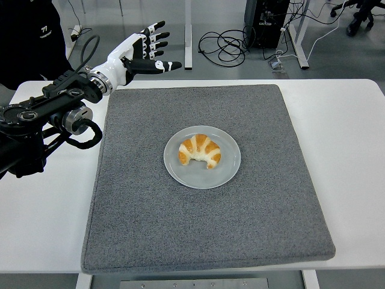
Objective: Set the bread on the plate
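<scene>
Grey mat (pixel 264 205), bread (pixel 200 152) resting on plate (pixel 228 171).
Left hand (pixel 141 53) far-left, fingers spread, empty; bread lies near-right of it.

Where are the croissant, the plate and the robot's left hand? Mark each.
croissant (pixel 199 150), head view, middle of its crust.
plate (pixel 227 173), head view, bare rim right of the pastry.
left hand (pixel 144 53), head view, palm, fingers spread.

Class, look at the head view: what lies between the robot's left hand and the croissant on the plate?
Nothing but bare grey mat and the plate's rim. The left hand is open near the mat's far left corner; the croissant lies alone.
</scene>
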